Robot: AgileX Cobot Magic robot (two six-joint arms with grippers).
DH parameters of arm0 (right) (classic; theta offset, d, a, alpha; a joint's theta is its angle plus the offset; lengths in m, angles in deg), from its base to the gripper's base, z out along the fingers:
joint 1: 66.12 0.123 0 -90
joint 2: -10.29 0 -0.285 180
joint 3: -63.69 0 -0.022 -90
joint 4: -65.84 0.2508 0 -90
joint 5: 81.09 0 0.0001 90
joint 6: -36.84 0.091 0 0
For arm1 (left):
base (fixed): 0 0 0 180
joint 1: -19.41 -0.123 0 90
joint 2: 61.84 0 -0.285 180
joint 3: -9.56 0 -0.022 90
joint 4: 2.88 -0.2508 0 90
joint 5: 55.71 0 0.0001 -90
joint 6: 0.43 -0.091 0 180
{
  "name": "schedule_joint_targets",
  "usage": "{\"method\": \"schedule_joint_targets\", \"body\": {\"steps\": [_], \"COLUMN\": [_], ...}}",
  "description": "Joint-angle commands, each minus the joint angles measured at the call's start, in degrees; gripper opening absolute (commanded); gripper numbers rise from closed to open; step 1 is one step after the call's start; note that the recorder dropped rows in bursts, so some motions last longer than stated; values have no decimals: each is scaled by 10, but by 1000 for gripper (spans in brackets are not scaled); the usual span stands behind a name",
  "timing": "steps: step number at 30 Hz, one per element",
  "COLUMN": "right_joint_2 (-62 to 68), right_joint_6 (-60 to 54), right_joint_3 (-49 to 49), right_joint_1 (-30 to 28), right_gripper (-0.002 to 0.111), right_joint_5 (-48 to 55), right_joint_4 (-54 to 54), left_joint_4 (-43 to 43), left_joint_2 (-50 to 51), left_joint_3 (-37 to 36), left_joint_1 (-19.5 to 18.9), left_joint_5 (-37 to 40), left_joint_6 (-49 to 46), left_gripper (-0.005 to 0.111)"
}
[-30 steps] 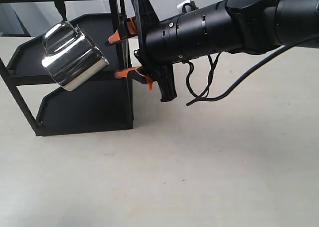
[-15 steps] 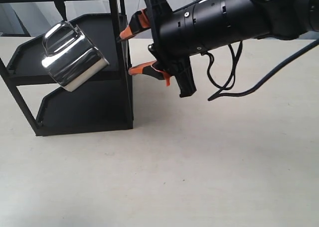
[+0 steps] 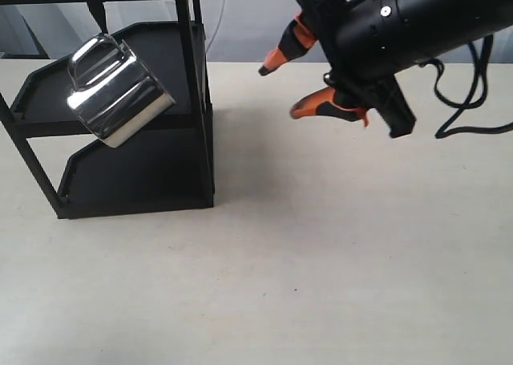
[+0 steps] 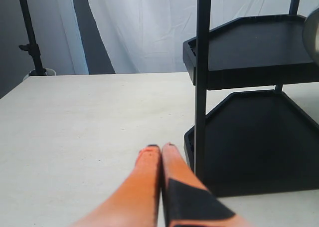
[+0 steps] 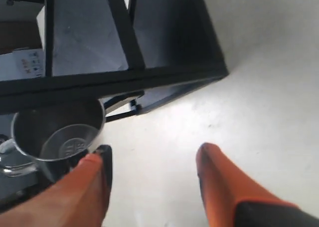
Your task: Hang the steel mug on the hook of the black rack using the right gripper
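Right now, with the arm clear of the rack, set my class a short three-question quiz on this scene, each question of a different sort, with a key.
1. True or false: the steel mug hangs tilted from the hook on the black rack.
2. Multiple choice: the right gripper is A) shut on the mug, B) open and holding nothing, C) resting on the table.
3. Fill in: the left gripper has its fingers pressed ____.

Key: 1 true; 2 B; 3 together.

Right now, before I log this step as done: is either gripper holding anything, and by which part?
Nothing is held. The right gripper is open and apart from the steel mug, which hangs by its handle on the black rack. The left gripper is shut, empty.
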Motion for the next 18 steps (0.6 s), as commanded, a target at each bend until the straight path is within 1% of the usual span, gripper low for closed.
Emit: {"method": "schedule_joint_targets", "body": {"steps": [1, 4, 7, 12, 18], "right_joint_2": [-35, -47, -57, -63, -89], "right_joint_6": [-1, -4, -4, -4, -4], "right_joint_3": [-2, -2, -2, -2, -2], "right_joint_1": [-4, -4, -4, -4, -4], "right_gripper": [51, 51, 51, 51, 51], "right_joint_5": [5, 4, 3, 2, -16], "right_joint_4": [-153, -187, -251, -326, -377], "left_joint_4": [0, 0, 0, 0, 0], "left_joint_2": [-3, -3, -3, -3, -3], "left_joint_3": [1, 1, 1, 1, 1], "left_joint_1": [1, 1, 1, 1, 1], "left_joint_5": [-1, -1, -1, -1, -1], "left_joint_6": [1, 1, 1, 1, 1], "left_gripper": [2, 2, 2, 2, 2]}}
